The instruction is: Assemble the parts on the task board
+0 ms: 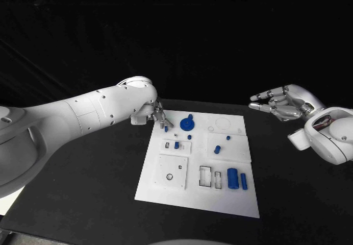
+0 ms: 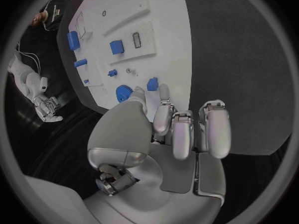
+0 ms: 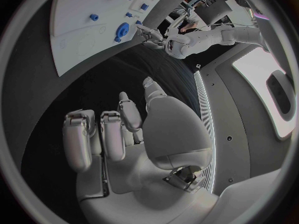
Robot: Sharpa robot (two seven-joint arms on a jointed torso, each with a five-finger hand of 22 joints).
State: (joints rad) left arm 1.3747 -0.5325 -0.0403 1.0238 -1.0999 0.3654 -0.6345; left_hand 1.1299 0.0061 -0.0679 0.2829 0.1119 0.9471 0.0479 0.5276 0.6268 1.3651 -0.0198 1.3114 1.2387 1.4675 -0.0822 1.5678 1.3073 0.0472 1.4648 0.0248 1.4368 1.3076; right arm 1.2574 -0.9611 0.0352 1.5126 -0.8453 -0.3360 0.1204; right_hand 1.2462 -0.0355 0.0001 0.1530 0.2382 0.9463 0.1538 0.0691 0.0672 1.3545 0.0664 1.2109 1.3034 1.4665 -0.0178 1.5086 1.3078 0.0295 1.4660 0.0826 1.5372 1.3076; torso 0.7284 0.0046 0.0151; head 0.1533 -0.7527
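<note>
The white task board [image 1: 195, 196] lies mid-table with several blue parts on it. A blue gear [image 1: 186, 122] sits near its far edge, with a small blue peg [image 1: 166, 129] to its left. Two blue cylinders [image 1: 232, 178] lie side by side at the near right. My left hand [image 1: 156, 115] hovers over the board's far left corner. Its fingers [image 2: 164, 97] are apart and hold nothing, the tips just short of the peg [image 2: 152, 83] and beside the gear [image 2: 123, 91]. My right hand [image 1: 283, 103] hangs off the board to the far right, loosely spread and empty [image 3: 124, 134].
More small blue pieces [image 1: 218, 149] stand mid-board, beside rectangular slots [image 1: 206, 176] and a round hole [image 1: 170, 177]. Black table [image 1: 88, 178] surrounds the board on every side. The left forearm [image 1: 81, 112] reaches in above the table's far left.
</note>
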